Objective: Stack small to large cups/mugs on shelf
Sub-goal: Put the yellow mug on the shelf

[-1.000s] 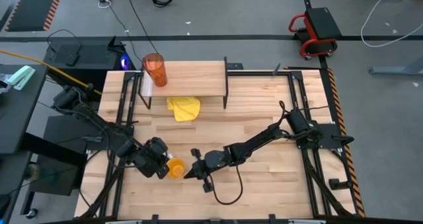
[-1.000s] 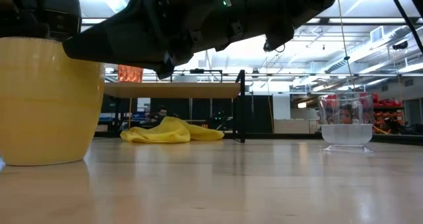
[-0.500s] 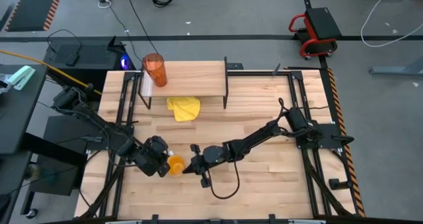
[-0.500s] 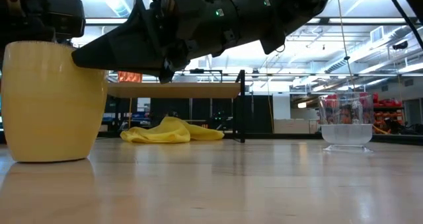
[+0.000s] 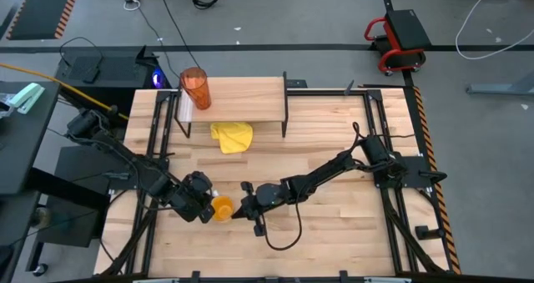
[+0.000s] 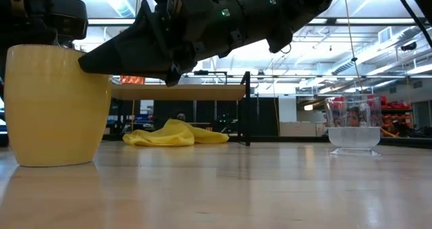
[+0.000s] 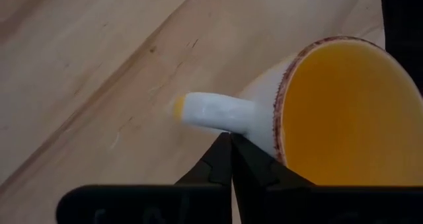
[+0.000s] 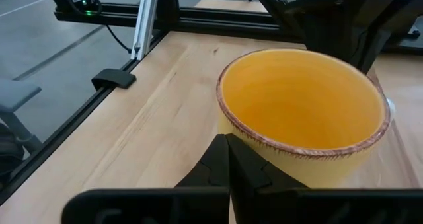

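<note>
The orange mug [image 5: 222, 209] stands upright on the table near its front, white handle [image 7: 215, 112] toward my left gripper [image 5: 205, 203]. That gripper is shut at the handle. My right gripper [image 5: 242, 209], also shut, meets the mug from the other side. The tall orange tumbler [image 5: 194, 87] stands on the left end of the shelf [image 5: 242, 99]. The small clear cup [image 6: 353, 131] stands on the table, at the right in the low view. My left gripper has its shut fingertips [image 7: 230, 143] against the underside of the white handle, where the handle joins the mug's wall [image 7: 261, 128]. Nothing lies between the fingers. They slant down from the table's left. My right gripper touches the mug's outer wall just below the rim [image 8: 232, 133] with its shut fingertips [image 8: 228, 145]. The fingers come nearly level from the table's right. The mug stands with its base [image 6: 54, 163] on the table.
A crumpled yellow cloth [image 5: 232, 136] lies on the table in front of the shelf, partly under its edge. Black shelf legs [image 5: 286, 120] stand behind it. Bare tabletop [image 5: 350, 233] stretches to the right of the arms.
My right gripper has swung toward the table's far side, staying shut against the mug. The mug has slid a short way along the table away from the near edge, still upright.
</note>
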### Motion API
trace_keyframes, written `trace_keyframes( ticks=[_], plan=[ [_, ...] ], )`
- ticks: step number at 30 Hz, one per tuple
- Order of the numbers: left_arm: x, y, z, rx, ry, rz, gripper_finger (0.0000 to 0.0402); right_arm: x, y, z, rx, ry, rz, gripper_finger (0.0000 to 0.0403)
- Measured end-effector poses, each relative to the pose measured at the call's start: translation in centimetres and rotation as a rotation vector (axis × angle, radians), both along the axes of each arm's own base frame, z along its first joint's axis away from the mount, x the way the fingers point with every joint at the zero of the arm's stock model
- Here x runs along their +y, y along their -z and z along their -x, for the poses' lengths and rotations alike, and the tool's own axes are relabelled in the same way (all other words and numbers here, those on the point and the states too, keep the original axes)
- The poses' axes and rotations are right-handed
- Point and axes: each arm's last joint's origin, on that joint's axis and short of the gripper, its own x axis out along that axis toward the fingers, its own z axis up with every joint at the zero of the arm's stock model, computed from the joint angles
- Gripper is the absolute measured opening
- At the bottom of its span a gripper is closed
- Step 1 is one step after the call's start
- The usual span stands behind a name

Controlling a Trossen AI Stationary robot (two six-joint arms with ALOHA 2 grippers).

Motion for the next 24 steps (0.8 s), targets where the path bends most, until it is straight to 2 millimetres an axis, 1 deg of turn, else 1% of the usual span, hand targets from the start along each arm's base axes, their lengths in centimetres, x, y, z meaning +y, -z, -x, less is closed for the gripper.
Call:
trace_keyframes(
  ticks=[5,7,10,13,15,18,21,24],
  plan=[
    [-0.4,0.0,0.3,0.021,0.013,0.034,0.0026,-0.2,0.3,0.1,0.028,0.026,0.018,0.0],
    [-0.6,0.1,0.5,0.035,0.032,0.053,0.0025,-0.4,0.6,0.1,0.044,0.036,0.026,0.0],
    [-1.3,0.1,0.8,0.057,0.065,0.116,0.0015,-1.3,1.1,0.1,0.057,0.113,0.069,0.0],
    [-2.0,-0.6,0.5,-0.011,0.085,0.151,0.0008,-2.7,0.9,-0.4,0.029,0.204,0.093,0.0],
    [-2.1,-0.6,0.3,-0.046,0.11,0.131,0.0007,-3.5,0.7,-0.6,0.022,0.222,0.09,0.0],
    [-2.5,-1.1,-0.1,-0.109,0.162,0.134,0.0016,-4.2,0.8,-0.6,0.032,0.214,0.079,0.0],
    [-2.4,-1.0,0.0,-0.099,0.167,0.115,0.0027,-4.5,0.8,-0.7,0.035,0.214,0.076,0.0],
    [-2.3,-1.0,0.0,-0.101,0.169,0.112,0.003,-4.5,1.0,-0.6,0.058,0.212,0.078,0.0]
  ],
)
